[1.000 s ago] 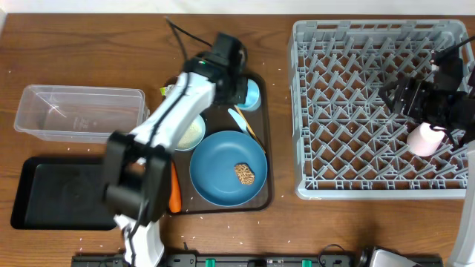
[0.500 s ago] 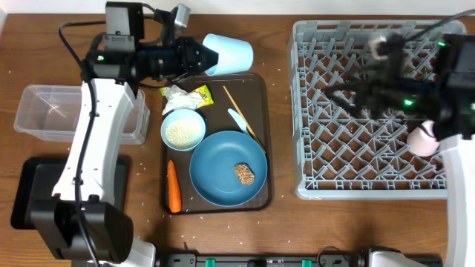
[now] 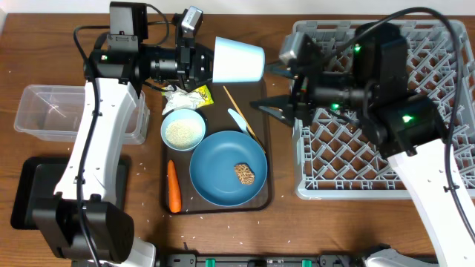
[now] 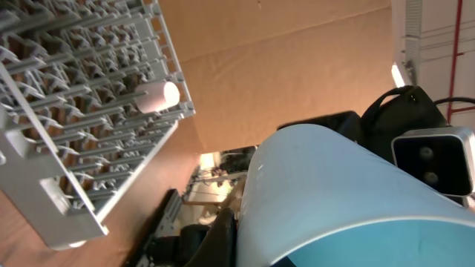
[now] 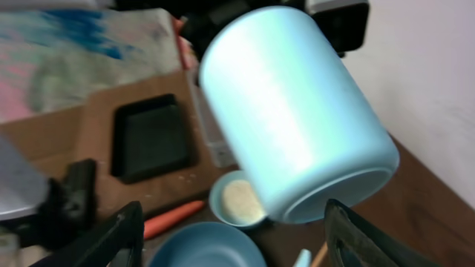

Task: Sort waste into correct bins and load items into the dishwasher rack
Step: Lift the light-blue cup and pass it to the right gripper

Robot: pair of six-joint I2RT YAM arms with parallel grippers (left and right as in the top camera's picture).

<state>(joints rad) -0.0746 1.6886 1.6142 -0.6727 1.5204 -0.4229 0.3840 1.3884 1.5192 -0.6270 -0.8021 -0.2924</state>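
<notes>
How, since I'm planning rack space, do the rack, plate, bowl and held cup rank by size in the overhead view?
Dishwasher rack
dark-blue plate
light blue bowl and light blue cup look alike: the cup is held up nearer the camera, so unranked.

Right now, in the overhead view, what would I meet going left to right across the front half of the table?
Black tray → carrot → dark-blue plate → dishwasher rack. The rice bowl and the raised cup are farther back, so they are left out.
</notes>
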